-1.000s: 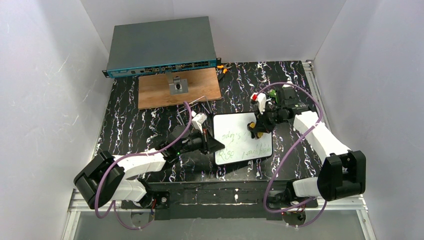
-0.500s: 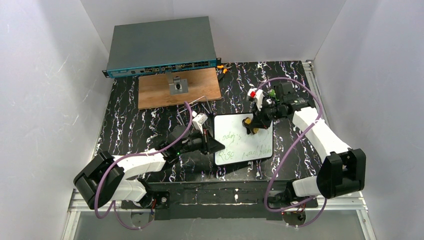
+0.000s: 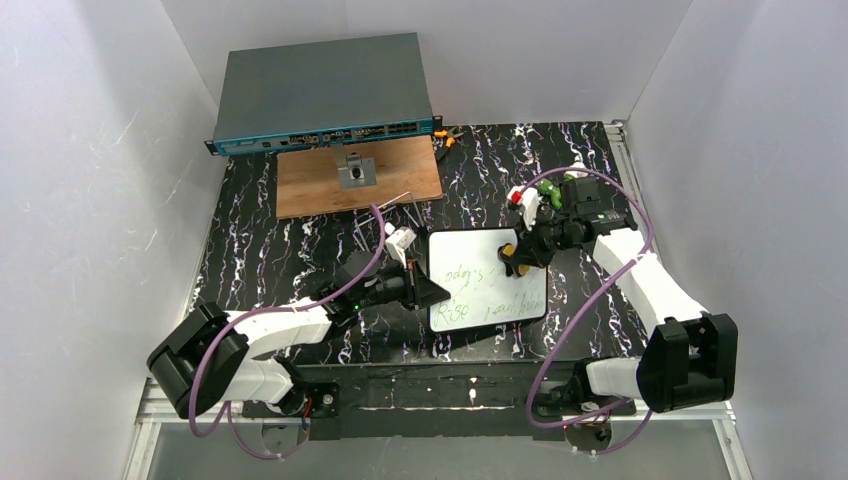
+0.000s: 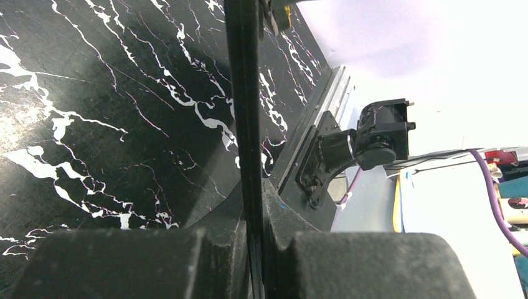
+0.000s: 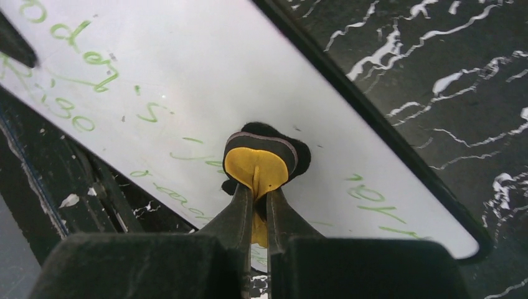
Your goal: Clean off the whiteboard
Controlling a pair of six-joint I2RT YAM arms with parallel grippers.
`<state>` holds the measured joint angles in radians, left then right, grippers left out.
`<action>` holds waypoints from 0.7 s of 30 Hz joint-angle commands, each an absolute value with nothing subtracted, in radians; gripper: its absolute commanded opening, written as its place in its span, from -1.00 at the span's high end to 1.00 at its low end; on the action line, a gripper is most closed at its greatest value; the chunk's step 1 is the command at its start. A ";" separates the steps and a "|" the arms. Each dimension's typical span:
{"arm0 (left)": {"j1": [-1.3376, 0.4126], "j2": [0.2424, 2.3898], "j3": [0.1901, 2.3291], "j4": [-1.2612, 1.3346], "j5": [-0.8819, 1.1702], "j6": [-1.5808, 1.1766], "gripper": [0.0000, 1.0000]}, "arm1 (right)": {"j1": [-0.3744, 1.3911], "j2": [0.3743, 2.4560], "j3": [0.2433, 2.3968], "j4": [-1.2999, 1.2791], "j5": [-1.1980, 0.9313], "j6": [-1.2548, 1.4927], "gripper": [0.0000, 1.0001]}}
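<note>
The whiteboard [image 3: 487,279] is held up above the black marbled table, white with a thin black rim and green handwriting on it. My left gripper [image 3: 424,291] is shut on the board's left edge; in the left wrist view the rim [image 4: 246,124] runs edge-on between the jaws. My right gripper [image 3: 516,258] is shut on a yellow and black eraser [image 5: 260,163] and presses it on the board's upper right. In the right wrist view green marks [image 5: 75,62] lie to the left of the eraser and below it.
A brown wooden panel [image 3: 358,176] with a small metal part lies at the back left. A grey network switch [image 3: 322,92] stands behind it. Markers [image 3: 530,192] and small tools lie behind the board. White walls close in on three sides.
My right gripper swept the eraser left near the board's top edge, then back right and slightly down to the upper right. The left gripper and the board stayed put.
</note>
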<state>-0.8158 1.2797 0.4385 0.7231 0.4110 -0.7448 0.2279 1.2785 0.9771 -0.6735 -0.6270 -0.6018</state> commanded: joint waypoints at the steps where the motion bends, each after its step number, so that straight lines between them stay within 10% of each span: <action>1: -0.831 1.227 0.465 0.771 0.473 -0.690 1.00 | 0.204 1.323 1.067 -0.574 -0.542 -0.555 0.97; 21: -0.830 1.205 0.460 0.746 0.451 -0.678 1.00 | 0.170 1.333 1.039 -0.538 -0.386 -0.476 0.97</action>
<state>-0.8143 1.2591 0.4385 0.6952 0.3798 -0.7517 0.1959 1.3556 1.1011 -0.5869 -0.4488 -0.4828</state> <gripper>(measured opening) 0.043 0.086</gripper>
